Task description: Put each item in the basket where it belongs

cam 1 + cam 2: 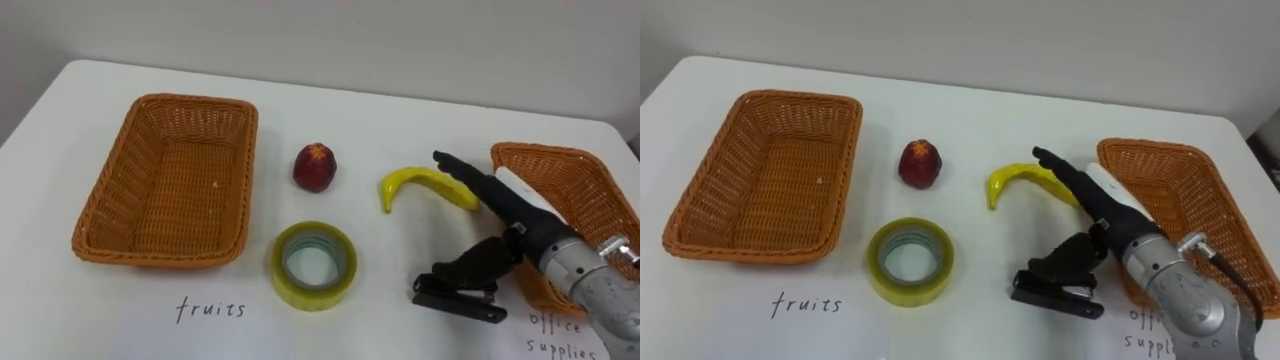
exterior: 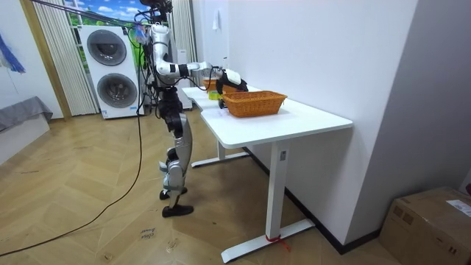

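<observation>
My right hand (image 1: 512, 214) reaches in from the lower right, open, its fingers stretched out over the right end of a yellow banana (image 1: 418, 181). Its thumb points down onto a black stapler (image 1: 459, 298) lying just below the hand. A red fruit (image 1: 314, 167) sits mid-table, and a roll of clear yellowish tape (image 1: 314, 265) lies in front of it. The left wicker basket (image 1: 100, 190), marked "fruits", holds nothing. The right wicker basket (image 1: 590, 190), marked for office supplies, holds nothing that I can see.
The white table (image 1: 400, 110) ends at a wall behind the baskets. Handwritten labels (image 1: 210, 308) lie near the front edge. In the room view I stand at the far end of the table (image 2: 294, 121), with washing machines (image 2: 110, 70) behind me.
</observation>
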`<state>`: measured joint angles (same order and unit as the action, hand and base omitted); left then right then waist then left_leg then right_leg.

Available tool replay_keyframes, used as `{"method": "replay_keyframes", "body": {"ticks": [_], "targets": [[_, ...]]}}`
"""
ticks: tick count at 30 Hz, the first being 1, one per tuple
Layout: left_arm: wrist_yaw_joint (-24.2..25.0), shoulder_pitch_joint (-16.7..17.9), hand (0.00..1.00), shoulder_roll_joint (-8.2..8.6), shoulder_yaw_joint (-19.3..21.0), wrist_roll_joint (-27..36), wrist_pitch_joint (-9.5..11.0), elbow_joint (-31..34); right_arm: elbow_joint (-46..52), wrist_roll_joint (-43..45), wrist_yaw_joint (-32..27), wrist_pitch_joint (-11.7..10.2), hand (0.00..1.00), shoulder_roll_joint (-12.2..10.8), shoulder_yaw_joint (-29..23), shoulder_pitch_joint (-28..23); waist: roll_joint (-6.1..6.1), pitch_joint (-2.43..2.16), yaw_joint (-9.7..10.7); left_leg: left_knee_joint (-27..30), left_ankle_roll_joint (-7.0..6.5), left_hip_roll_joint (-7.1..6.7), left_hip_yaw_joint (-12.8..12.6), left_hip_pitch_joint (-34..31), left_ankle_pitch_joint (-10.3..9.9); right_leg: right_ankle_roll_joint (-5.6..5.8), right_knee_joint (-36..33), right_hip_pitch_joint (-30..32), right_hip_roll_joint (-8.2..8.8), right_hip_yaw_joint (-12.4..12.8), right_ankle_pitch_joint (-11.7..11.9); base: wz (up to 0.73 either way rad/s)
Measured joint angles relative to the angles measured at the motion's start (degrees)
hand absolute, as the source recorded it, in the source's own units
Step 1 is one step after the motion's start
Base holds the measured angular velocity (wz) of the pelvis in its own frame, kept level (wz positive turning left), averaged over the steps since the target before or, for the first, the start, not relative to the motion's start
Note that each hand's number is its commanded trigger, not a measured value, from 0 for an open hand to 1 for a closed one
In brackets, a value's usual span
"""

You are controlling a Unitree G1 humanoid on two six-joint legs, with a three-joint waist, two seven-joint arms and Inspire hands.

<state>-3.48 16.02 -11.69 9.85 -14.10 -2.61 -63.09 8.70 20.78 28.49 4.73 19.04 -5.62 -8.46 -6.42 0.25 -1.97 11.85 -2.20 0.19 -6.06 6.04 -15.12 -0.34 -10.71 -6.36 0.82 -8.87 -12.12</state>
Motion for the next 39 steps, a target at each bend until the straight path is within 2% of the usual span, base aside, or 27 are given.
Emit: {"method": "replay_keyframes", "body": {"ticks": [9,13,18,24,27,39], "targets": [[0.7,-0.8,0.0,-0.67,0.0,0.0,-0.3,0.2,-2.3,0.0,6.4,2.4,0.0,0.0,0.0,0.1,-0.26,-0.01,-0.3,0.0,-0.01,-0.02,-0.2,0.4,0.0,0.0,0.0,-0.1,-0.18,0.2,0.0,0.0],[0.8,-1.0,0.0,-0.79,0.0,0.0,-0.5,0.2,-5.1,-0.1,7.5,2.4,0.0,0.0,0.0,0.4,-0.34,-0.01,-0.5,-0.1,-0.01,0.02,-0.2,0.5,0.0,-0.01,-0.1,0.0,-0.19,0.2,0.0,0.0],[0.8,-1.0,0.0,-1.04,0.0,0.0,-0.8,1.0,-6.1,0.0,8.0,2.4,0.0,0.0,-0.1,0.7,-0.4,-0.06,-0.7,-0.1,-0.01,0.05,-0.1,0.5,0.0,-0.07,-0.1,0.1,-0.28,0.2,0.1,0.0],[1.5,-0.4,0.0,-1.71,0.1,0.0,-1.7,3.0,-7.8,0.0,8.8,3.3,0.0,0.0,-0.2,0.8,-1.04,-0.52,-1.6,0.0,0.0,0.08,0.0,0.5,0.0,-0.13,-0.2,0.1,-0.33,0.2,0.2,0.0],[1.4,-0.3,0.0,-1.86,0.1,0.0,-2.1,3.5,-8.1,0.0,9.2,4.1,0.0,0.0,-0.1,0.8,-1.03,-0.51,-1.7,0.2,-0.01,0.07,0.0,0.6,0.0,-0.08,-0.2,0.0,-0.33,0.3,0.3,0.0],[0.2,-0.4,0.0,-2.2,-0.3,-0.2,-2.4,3.3,-8.8,0.7,9.2,4.5,0.0,-0.1,1.2,0.7,-0.92,-0.46,-1.8,0.4,-0.02,0.17,0.0,0.3,0.0,-0.19,-0.2,-0.1,-0.43,0.3,0.7,0.0]]}}
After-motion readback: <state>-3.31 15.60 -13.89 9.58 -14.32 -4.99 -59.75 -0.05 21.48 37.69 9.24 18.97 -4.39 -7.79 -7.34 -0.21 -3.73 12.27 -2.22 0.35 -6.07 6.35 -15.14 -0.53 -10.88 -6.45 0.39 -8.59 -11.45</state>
